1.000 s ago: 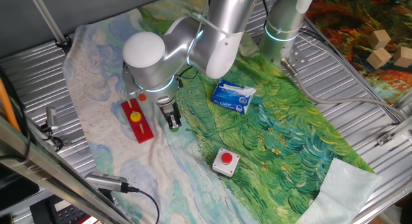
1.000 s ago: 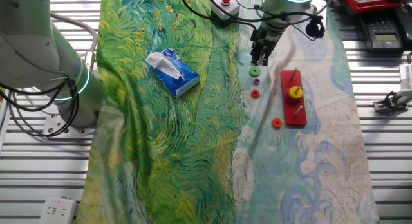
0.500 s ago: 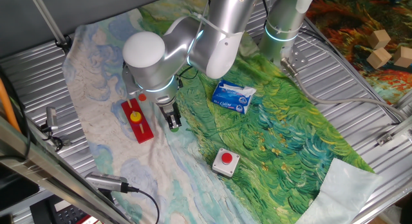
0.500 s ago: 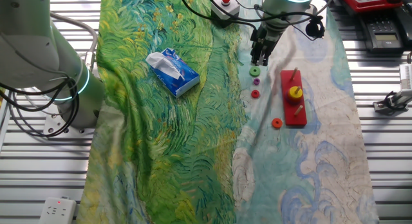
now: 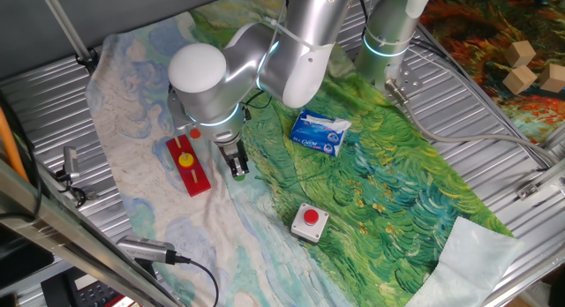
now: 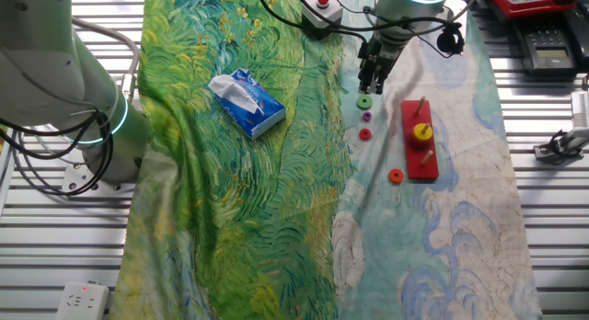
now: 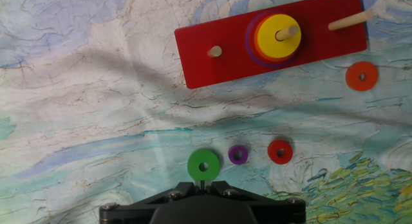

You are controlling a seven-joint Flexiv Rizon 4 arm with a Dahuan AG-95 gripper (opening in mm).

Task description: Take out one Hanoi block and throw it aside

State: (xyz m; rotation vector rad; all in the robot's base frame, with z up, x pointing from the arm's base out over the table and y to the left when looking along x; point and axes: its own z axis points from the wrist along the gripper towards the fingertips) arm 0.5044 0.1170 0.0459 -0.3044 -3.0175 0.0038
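The green Hanoi block (image 7: pixel 203 165) lies flat on the pale cloth, just ahead of my fingertips; it also shows in the other fixed view (image 6: pixel 365 102). My gripper (image 7: pixel 203 185) is shut and empty, hovering close above the cloth beside the block (image 6: pixel 371 84) (image 5: pixel 238 171). The red board (image 7: pixel 193 47) with three pegs lies beyond it, a yellow disc (image 7: pixel 267 29) stacked on its middle peg. Small purple (image 7: pixel 238 154), red (image 7: pixel 280 151) and orange (image 7: pixel 362 76) discs lie loose on the cloth.
A blue tissue pack (image 6: pixel 246 103) lies on the green part of the cloth. A box with a red button (image 5: pixel 310 220) stands near the front. Wooden blocks (image 5: pixel 521 64) sit far right. The arm's base (image 5: pixel 388 33) stands behind.
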